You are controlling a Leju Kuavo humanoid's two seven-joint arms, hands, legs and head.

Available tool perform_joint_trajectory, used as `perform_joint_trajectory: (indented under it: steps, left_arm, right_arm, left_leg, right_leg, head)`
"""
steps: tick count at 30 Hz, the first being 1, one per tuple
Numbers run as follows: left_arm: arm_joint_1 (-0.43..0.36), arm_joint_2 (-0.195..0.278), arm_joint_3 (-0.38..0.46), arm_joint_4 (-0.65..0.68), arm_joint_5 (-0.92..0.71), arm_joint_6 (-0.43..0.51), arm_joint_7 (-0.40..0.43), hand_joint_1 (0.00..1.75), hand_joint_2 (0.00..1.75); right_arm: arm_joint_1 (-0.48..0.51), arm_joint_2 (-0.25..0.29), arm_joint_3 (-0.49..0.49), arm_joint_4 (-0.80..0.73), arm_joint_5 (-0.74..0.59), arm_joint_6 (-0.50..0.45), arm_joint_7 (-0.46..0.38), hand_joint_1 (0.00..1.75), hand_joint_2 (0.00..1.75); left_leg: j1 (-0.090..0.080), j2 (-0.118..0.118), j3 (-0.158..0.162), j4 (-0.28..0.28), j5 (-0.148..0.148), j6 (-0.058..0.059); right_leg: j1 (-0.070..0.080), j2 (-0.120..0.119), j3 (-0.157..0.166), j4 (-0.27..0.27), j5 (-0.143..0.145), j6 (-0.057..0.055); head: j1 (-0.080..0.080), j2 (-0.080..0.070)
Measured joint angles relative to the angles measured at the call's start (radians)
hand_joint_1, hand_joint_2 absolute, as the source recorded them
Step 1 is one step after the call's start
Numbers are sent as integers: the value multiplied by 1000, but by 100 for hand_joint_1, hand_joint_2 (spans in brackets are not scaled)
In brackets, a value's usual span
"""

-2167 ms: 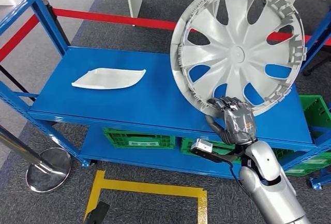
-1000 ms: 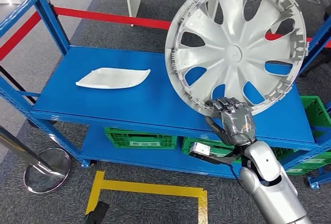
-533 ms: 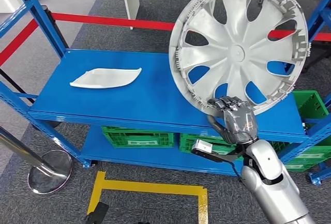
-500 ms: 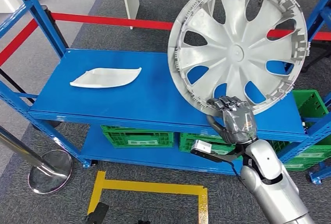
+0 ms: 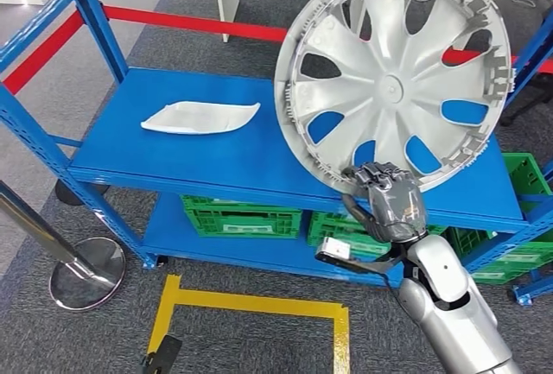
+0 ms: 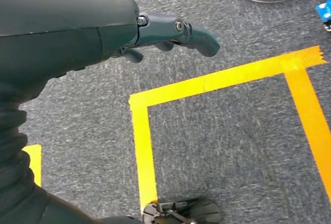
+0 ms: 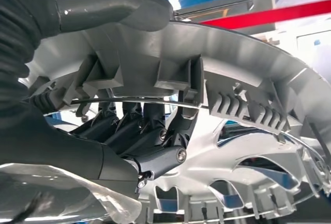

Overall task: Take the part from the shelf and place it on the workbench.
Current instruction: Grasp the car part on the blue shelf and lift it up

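Nearest, left hand (image 6: 167, 30) slack over the carpet, grasping nothing; further out, right hand (image 5: 389, 201) clamped on the lower rim of the wheel cover (image 5: 393, 76), raised tilted above the blue shelf (image 5: 215, 158); best kept firmly pinched and carried clear of the shelf's posts.

No text, label or number can be read anywhere.
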Motion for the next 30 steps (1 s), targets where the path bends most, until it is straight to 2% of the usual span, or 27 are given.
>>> perform_joint_trajectory:
  steps: [1,2,4,5,6,7,9,10,11,12,14,15,16,17,18,20,21,22,24,25,26,27,29,30]
  left_arm:
    - [0,0,0,0,0,0,0,0,175]
    - [0,0,0,0,0,0,0,0,175]
    - [0,-1,0,0,-2,0,0,0,175]
    - [0,-2,0,0,-2,0,0,0,175]
    - [0,-2,0,0,-3,0,0,0,175]
    - [0,-2,0,0,-3,0,0,0,175]
    - [1,-1,0,0,-3,1,0,0,175]
    - [2,-1,0,0,-3,1,0,0,175]
    - [3,0,0,0,-3,1,0,0,175]
    - [2,0,0,0,-3,1,0,0,175]
    - [2,0,0,0,-3,1,0,0,175]
    - [2,0,0,0,-3,1,0,0,175]
    - [2,0,0,0,-3,1,0,0,175]
    - [2,0,0,0,-3,1,0,0,175]
    - [2,0,0,0,-3,1,0,0,175]
    - [0,1,0,0,-3,1,0,0,175]
    - [-1,2,0,0,-3,1,0,0,175]
    - [-2,2,0,0,-3,1,0,0,175]
    - [-2,2,0,0,-5,1,0,0,175]
    - [-2,2,0,0,-6,1,0,0,175]
    - [-3,2,0,0,-8,1,0,0,175]
    - [-3,2,0,0,-8,1,0,0,175]
    - [-4,1,0,0,-9,0,1,0,175]
    - [-3,0,0,0,-9,0,1,0,175]
  right_arm:
    - [1,0,0,1,0,0,0,175,175]
    - [1,0,0,1,0,0,0,175,175]
    - [-2,0,0,1,-4,0,0,175,175]
    - [-3,0,0,1,-7,0,0,175,175]
    - [-4,0,0,0,-11,0,0,175,175]
    - [-4,0,0,0,-14,0,0,175,175]
    - [-3,0,-1,-1,-16,1,1,175,175]
    - [-3,0,-1,-1,-17,1,1,175,175]
    - [-3,1,-2,-1,-18,1,1,175,175]
    - [-4,1,-2,-1,-19,1,1,175,175]
    - [-2,1,-1,-1,-19,2,0,175,175]
    - [-1,1,-1,-1,-19,2,0,175,175]
    - [0,2,-1,-1,-20,2,0,175,175]
    - [0,2,0,-1,-20,2,0,175,175]
    - [1,2,0,-1,-21,2,0,175,175]
    - [0,1,0,-1,-23,2,0,175,175]
    - [-1,2,0,-1,-24,2,0,175,175]
    - [-1,2,0,-1,-24,2,0,175,175]
    - [0,2,1,-1,-25,2,0,175,175]
    - [0,1,1,-1,-25,2,0,175,175]
    - [0,1,0,-1,-25,2,0,175,175]
    - [0,1,-2,-1,-25,1,0,175,175]
    - [0,1,-4,-1,-26,1,0,175,175]
    - [1,0,-4,-1,-27,1,0,175,175]
  left_leg:
    - [-1,0,-8,1,5,0]
    - [-2,0,-15,4,10,-1]
    - [-4,-1,-27,9,18,-8]
    - [-5,-1,-32,12,23,-12]
    - [-7,-1,-35,14,28,-18]
    - [-7,-1,-38,14,34,-23]
    - [-7,-2,-43,15,40,-35]
    - [-6,-3,-49,25,24,-42]
    - [-5,-3,-59,53,-6,-48]
    - [-2,-3,-74,102,-51,-54]
    - [2,-3,-105,233,-135,-64]
    - [3,-3,-110,281,-155,-66]
    - [4,-2,-98,292,-156,-67]
    - [4,-2,-69,264,-140,-66]
    - [4,-3,-24,201,-114,-62]
    - [1,-4,65,57,-85,-50]
    - [-2,-4,89,12,-80,-43]
    - [-6,-4,97,-8,-80,-37]
    - [-7,-3,92,-16,-65,-24]
    - [-6,-2,87,-21,-55,-17]
    - [-4,0,80,-27,-43,-9]
    - [-1,2,71,-31,-32,-3]
    - [-2,3,44,-29,-13,2]
    - [-3,3,30,-27,-4,2]
  right_leg:
    - [0,0,12,-1,6,-1]
    - [0,0,44,-43,29,-3]
    - [1,-1,138,-183,72,-7]
    - [3,0,172,-236,82,-9]
    - [5,0,190,-267,84,-10]
    - [7,1,193,-273,83,-12]
    - [5,1,180,-275,96,-24]
    - [3,0,173,-276,105,-33]
    - [1,-1,164,-278,115,-41]
    - [0,-2,157,-278,124,-47]
    - [1,-3,136,-275,140,-51]
    - [1,-3,125,-273,147,-51]
    - [2,-3,114,-270,153,-50]
    - [2,-3,104,-267,158,-49]
    - [2,-3,95,-265,164,-47]
    - [3,-3,83,-263,175,-41]
    - [3,-3,79,-263,182,-35]
    - [2,-3,76,-265,190,-28]
    - [-1,-3,72,-268,201,-14]
    - [-2,-2,66,-263,192,-8]
    - [-1,-1,55,-243,166,-4]
    - [-1,-1,39,-203,126,-1]
    - [-1,0,4,-81,38,4]
    - [-1,0,-5,-29,18,6]
  head:
    - [0,0]
    - [0,0]
    - [0,0]
    - [0,0]
    - [0,0]
    - [0,0]
    - [1,0]
    - [-1,0]
    - [-3,0]
    - [-5,0]
    - [-9,0]
    - [-9,0]
    - [-9,0]
    - [-9,0]
    - [-9,0]
    - [-8,0]
    - [-8,0]
    - [-9,0]
    - [-10,0]
    - [-10,0]
    - [-8,0]
    - [-6,0]
    - [-4,0]
    - [-3,0]
